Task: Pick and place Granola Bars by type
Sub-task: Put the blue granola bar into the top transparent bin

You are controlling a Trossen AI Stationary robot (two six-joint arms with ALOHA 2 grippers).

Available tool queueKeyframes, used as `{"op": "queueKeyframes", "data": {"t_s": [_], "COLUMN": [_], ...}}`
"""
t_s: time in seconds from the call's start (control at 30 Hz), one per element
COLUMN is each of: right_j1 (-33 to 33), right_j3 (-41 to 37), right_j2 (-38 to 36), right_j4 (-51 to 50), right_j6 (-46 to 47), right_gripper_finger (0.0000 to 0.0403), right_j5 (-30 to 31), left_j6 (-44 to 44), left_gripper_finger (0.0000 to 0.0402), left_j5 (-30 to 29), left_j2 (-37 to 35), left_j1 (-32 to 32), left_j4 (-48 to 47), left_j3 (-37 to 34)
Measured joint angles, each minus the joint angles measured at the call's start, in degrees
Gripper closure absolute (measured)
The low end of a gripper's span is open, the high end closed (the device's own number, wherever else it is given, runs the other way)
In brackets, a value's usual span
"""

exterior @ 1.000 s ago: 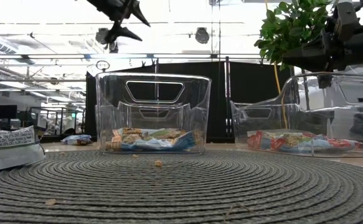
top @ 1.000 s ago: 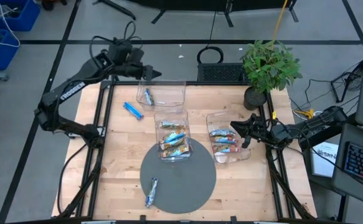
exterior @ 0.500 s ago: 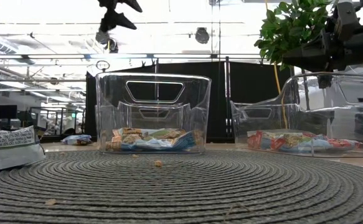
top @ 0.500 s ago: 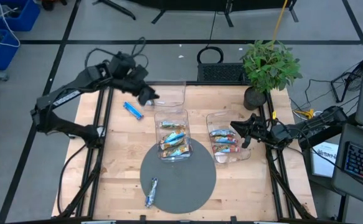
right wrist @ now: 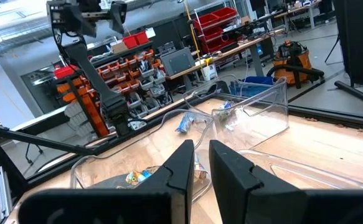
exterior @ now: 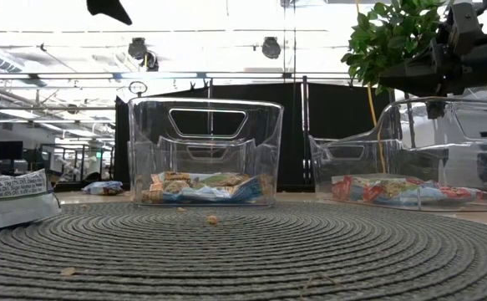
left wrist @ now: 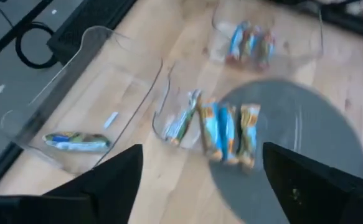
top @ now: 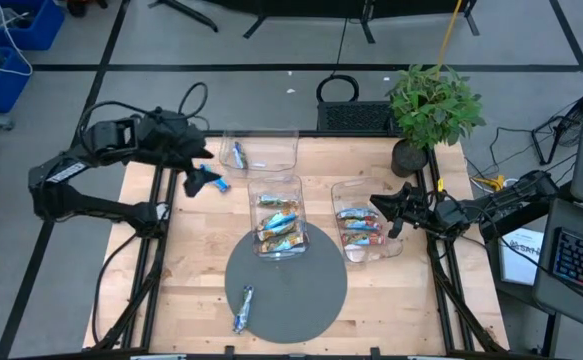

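My left gripper (top: 197, 176) hovers open above the table's far left, beside a blue bar (top: 216, 183) that lies flat on the wood. Nothing is between its fingers (left wrist: 116, 180). One bar (left wrist: 75, 142) lies in the far clear bin (top: 261, 150). The middle bin (top: 277, 190) holds several blue-and-tan bars (left wrist: 221, 127). The right bin (top: 363, 250) holds several red-marked bars (top: 359, 228). Another bar (top: 243, 308) lies on the round grey mat (top: 301, 285). My right gripper (top: 385, 212) waits shut at the right bin's right side, holding nothing.
A potted plant (top: 433, 108) stands at the far right corner. Dark frame rails (top: 159, 240) run along the table's left and right sides. Bare wood lies left of the mat and near the front edge. Crumbs (exterior: 212, 219) sit on the mat.
My left gripper has swung from above the far bin toward the table's left edge and a little nearer, rolling as it went, and now hangs beside the loose blue bar. The bars and bins have stayed put.
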Motion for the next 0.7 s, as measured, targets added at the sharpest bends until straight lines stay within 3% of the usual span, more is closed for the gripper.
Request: {"op": "queueKeyframes", "data": {"t_s": [0.17, 0.37, 0.7], "right_j1": [0.0, 0.0, 0.0], "right_j3": [0.0, 0.0, 0.0], "right_j2": [0.0, 0.0, 0.0], "right_j4": [0.0, 0.0, 0.0], "right_j6": [0.0, 0.0, 0.0], "right_gripper_finger": [0.0358, 0.0358, 0.0358], "right_j5": [0.0, 0.0, 0.0], "left_j6": [4.7, 6.2, -28.4], "left_gripper_finger": [0.0042, 0.0034, 0.0034], "left_j5": [-0.5, -0.3, -5.7], "left_j2": [-0.2, 1.3, 6.6], "left_j1": [-2.5, -8.8, -20.9], "left_j4": [-7.4, -15.1, -20.4], "left_j3": [3.3, 5.4, 5.4]}}
